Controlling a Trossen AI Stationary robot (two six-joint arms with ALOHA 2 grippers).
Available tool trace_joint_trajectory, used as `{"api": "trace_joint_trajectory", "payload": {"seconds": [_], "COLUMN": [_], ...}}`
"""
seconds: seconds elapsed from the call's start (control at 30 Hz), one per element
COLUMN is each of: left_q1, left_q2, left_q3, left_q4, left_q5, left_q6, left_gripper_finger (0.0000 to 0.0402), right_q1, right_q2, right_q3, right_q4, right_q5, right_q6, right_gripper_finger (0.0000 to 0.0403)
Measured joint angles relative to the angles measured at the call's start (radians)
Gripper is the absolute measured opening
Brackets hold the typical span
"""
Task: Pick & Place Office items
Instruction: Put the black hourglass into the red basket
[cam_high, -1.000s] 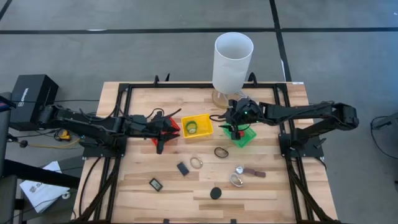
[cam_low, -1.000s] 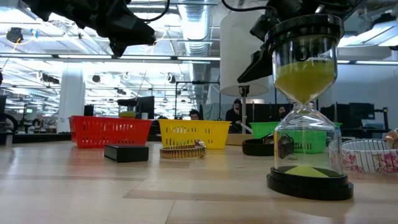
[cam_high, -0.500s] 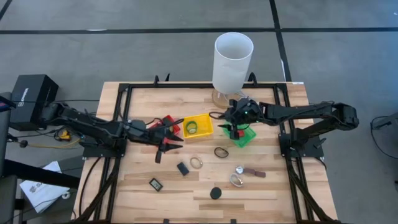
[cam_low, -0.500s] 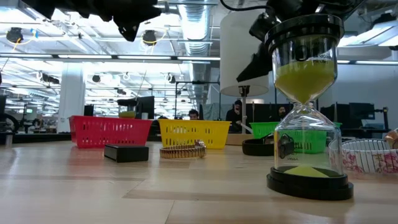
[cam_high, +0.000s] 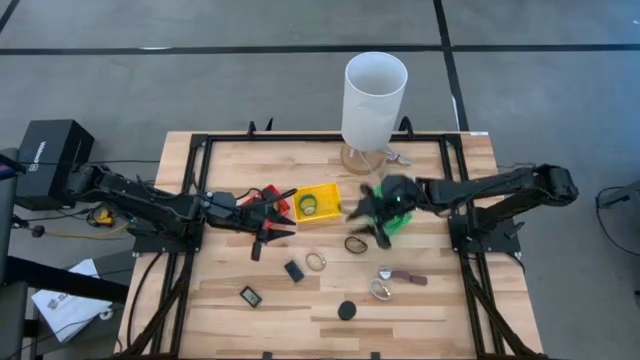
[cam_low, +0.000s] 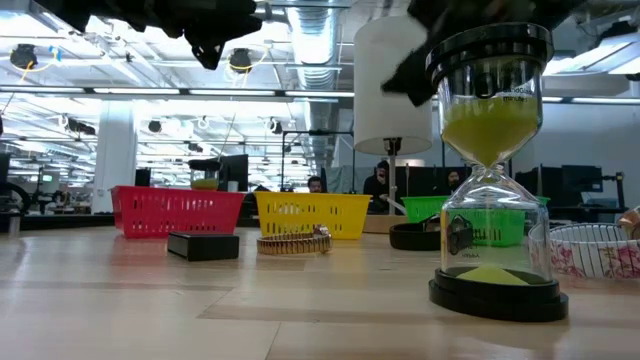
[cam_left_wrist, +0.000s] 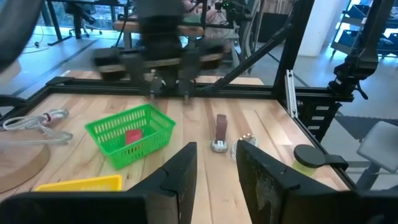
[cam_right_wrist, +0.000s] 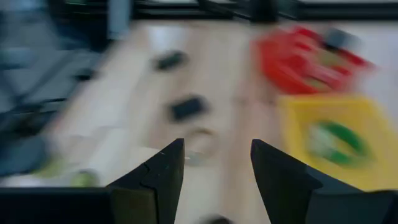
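Yellow basket (cam_high: 317, 203) as ref. Green ring inside; red piece in green basket (cam_left_wrist: 129, 135). ~8 items loose on counter (cam_high: 420, 300). Left hand (cam_high: 283, 215) beside, released; right hand (cam_high: 375, 212) other side, released, empty.

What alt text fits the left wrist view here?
The left gripper, fingers open and empty, looks across the wooden table at a green basket holding a red piece, with the blurred right arm beyond it.

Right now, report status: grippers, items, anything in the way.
Left gripper open, empty, beside red basket. Right gripper open, empty, swinging off green basket. Red piece in green basket. Nothing in the way.
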Motion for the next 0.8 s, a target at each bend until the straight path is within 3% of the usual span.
{"api": "trace_joint_trajectory", "payload": {"seconds": [0.27, 0.57, 0.67, 0.8], "left_q1": [0.0, 0.0, 0.0, 0.0], "left_q2": [0.0, 0.0, 0.0, 0.0], "left_q3": [0.0, 0.0, 0.0, 0.0], "left_q4": [-0.002, 0.002, 0.006, 0.014], "left_q5": [0.0, -0.001, -0.001, -0.001], "left_q6": [0.0, 0.002, 0.002, 0.002], "left_gripper_finger": [0.0108, 0.0108, 0.0108, 0.0108], "right_q1": [0.259, 0.43, 0.49, 0.557], "right_q2": [0.0, 0.0, 0.04, 0.154], "right_q3": [0.0, 0.0, 0.002, 0.002], "right_q4": [0.103, 0.212, 0.221, 0.256], "right_q5": [-0.038, -0.037, -0.037, -0.043], "right_q6": [-0.003, 0.004, 0.0, 0.004], "right_gripper_finger": [0.0187, 0.0219, 0.0199, 0.0136]}}
